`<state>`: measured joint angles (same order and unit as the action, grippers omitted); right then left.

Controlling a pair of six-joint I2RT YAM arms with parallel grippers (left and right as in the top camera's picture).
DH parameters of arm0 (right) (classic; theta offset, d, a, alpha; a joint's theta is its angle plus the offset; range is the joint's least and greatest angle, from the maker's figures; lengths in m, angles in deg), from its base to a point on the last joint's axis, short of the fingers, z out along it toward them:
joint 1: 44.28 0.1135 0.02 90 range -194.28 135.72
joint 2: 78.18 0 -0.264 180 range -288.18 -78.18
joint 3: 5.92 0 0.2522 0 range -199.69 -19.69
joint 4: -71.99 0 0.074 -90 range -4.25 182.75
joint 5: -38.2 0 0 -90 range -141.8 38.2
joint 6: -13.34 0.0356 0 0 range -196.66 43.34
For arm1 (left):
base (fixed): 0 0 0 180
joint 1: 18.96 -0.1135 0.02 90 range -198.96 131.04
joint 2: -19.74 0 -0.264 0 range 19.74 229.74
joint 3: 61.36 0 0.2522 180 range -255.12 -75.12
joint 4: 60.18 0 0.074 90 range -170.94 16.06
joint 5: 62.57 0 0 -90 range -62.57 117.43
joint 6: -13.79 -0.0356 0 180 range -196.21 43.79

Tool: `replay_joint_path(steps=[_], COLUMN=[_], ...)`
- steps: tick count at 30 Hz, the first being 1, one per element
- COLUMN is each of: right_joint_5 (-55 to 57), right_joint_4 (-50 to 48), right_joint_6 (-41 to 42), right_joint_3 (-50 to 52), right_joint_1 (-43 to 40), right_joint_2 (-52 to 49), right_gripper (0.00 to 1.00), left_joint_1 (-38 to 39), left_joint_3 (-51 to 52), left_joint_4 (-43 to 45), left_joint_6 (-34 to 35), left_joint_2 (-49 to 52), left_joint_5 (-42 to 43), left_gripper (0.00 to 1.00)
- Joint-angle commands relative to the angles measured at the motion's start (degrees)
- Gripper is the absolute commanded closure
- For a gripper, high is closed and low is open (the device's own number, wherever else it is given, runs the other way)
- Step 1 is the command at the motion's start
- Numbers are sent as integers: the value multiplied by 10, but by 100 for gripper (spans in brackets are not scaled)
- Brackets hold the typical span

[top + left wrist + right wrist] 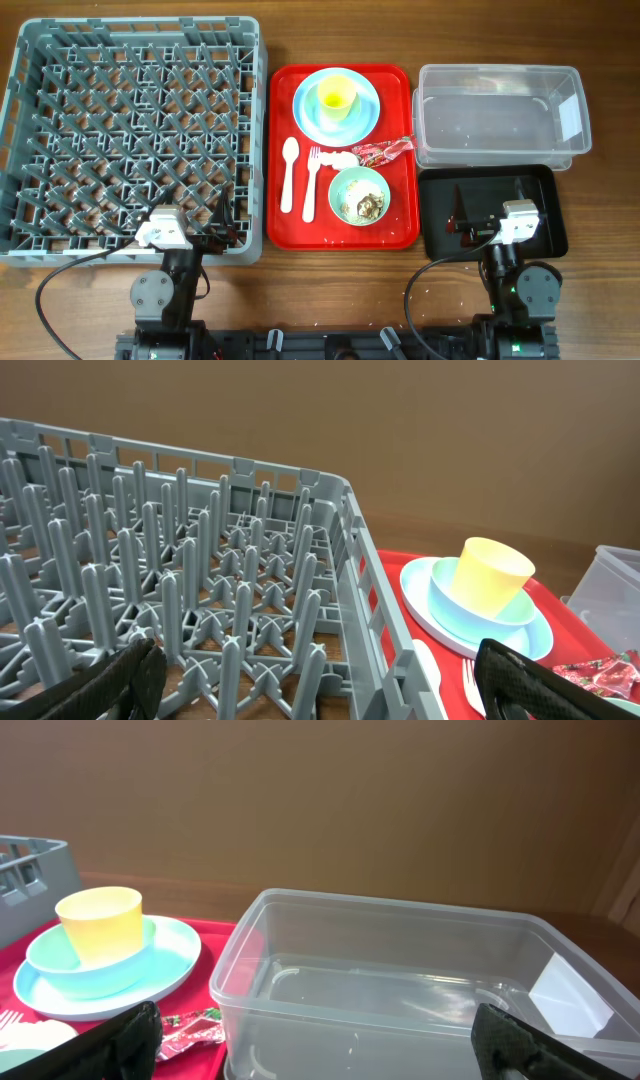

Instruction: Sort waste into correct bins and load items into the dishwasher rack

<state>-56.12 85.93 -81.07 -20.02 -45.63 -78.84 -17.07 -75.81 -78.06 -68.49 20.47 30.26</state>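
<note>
Grey dishwasher rack [130, 25] on the left holds no dishes; the clear tub [500, 75] and black tray [540, 210] on the right look empty. Plate [305, 110], yellow cup [336, 97], mint bowl [336, 185], spoon [290, 175], fork [312, 185], napkin [343, 160] and wrapper [385, 150] sit on the red tray [400, 200]. The left claw [320, 660] and right claw [315, 1020] gape wide, holding nothing; the whole task looks left to do.

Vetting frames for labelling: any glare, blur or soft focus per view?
Overhead: even light, sharp, mild sheen on the clear tub. Left wrist: rack crisp, left fingers dark and soft. Right wrist: clear tub crisp, right fingers blurred at the corners.
</note>
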Motion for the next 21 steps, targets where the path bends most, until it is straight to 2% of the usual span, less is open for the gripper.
replay_joint_path(steps=[1,7,10,12,14,15,19,21], right_joint_5=[0,0,0,0,0,0,0,0], right_joint_4=[-3,-3,-3,-3,-3,-3,-3,-3], right_joint_6=[0,0,0,0,0,0,0,0], right_joint_3=[0,0,0,0,0,0,0,0], right_joint_1=[-3,-3,-3,-3,-3,-3,-3,-3], right_joint_2=[1,1,1,1,1,1,1,1], right_gripper=[0,0,0,0,0,0,0,0], left_joint_1=[2,2,2,2,2,2,2,2], left_joint_3=[4,4,4,-6,-63,-85,-238,-337], left_joint_4=[-2,23,20,50,64,63,50,12], left_joint_6=[-9,-13,-13,40,117,127,127,124], left_joint_2=[-3,-3,-3,-3,-3,-3,14,73], left_joint_5=[-8,-18,59,122,159,165,229,252], left_gripper=[0,0,0,0,0,0,0,0])
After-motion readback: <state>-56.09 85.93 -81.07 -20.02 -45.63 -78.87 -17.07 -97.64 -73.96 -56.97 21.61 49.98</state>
